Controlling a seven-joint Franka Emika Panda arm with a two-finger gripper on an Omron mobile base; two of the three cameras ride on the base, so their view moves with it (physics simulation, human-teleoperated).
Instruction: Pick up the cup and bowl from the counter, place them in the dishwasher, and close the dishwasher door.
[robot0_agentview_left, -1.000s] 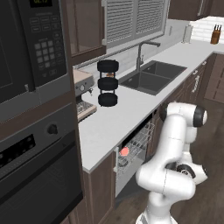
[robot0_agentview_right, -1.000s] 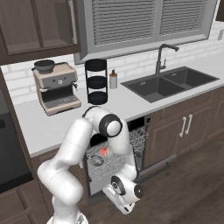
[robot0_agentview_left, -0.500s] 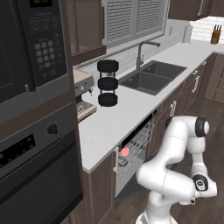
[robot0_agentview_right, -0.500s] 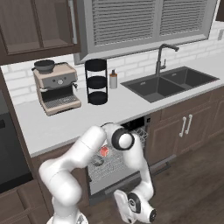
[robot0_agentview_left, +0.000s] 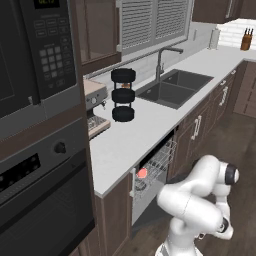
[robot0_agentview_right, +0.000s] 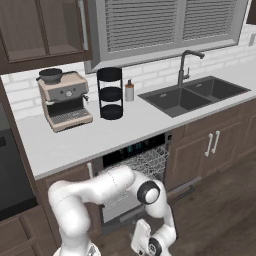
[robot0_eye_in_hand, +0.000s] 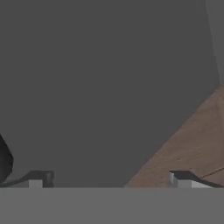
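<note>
We are reaching our gripper (robot0_eye_in_hand: 109, 179), spread wide and holding nothing, down by the dishwasher door (robot0_eye_in_hand: 100, 87) to lift it shut.

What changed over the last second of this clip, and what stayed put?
The arm folded lower toward the floor in front of the open dishwasher, its hand dropping below the rack. The gripper is open, holding nothing, facing a dark flat surface. Unchanged: the cup sits in the rack, the black tiered rack and coffee machine stand on the counter.
</note>
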